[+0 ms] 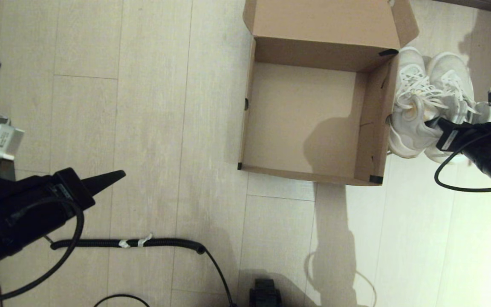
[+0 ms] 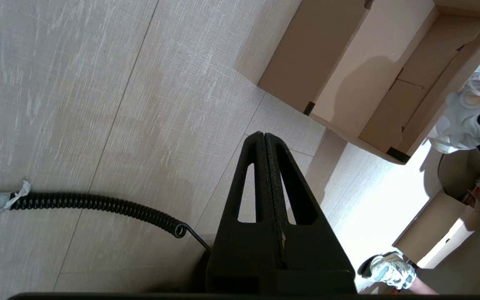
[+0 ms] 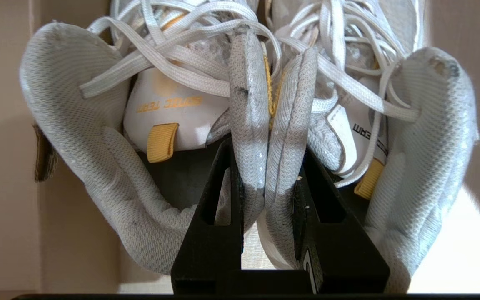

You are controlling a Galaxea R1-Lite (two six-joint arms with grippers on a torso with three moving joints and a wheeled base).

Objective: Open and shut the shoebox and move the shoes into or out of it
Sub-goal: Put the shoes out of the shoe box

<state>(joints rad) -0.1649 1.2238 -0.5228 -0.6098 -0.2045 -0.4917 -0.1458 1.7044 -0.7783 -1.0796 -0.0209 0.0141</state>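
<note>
Open shoebox [image 1: 309,115] on the floor [image 1: 156,128], lid flap folded back, interior bare; pair of shoes [image 1: 428,102] standing just beside its right wall, outside it. Right tool [image 3: 268,183] clenched on the two inner collar walls of the shoes, pinched together between its fingers [image 3: 219,208] — one grasp holding both. Left tool [image 2: 266,137] parked well to the left above the floor, fingers pressed shut on nothing, near a coiled cable [image 1: 130,243].

Step in hand, judged from the layout: setting the pair down on the floor beside the box. For a clean release — lower straight down first until the soles rest on the floor, then open the fingers, then lift the tool clear of the collars. Worth keeping the pinch firm until the soles rest, since only thin mesh is held and the heavy soles hang below; likely to swing or slip under quick motion. Loose laces [image 3: 190,54] liable to snag on the wall edge
</note>
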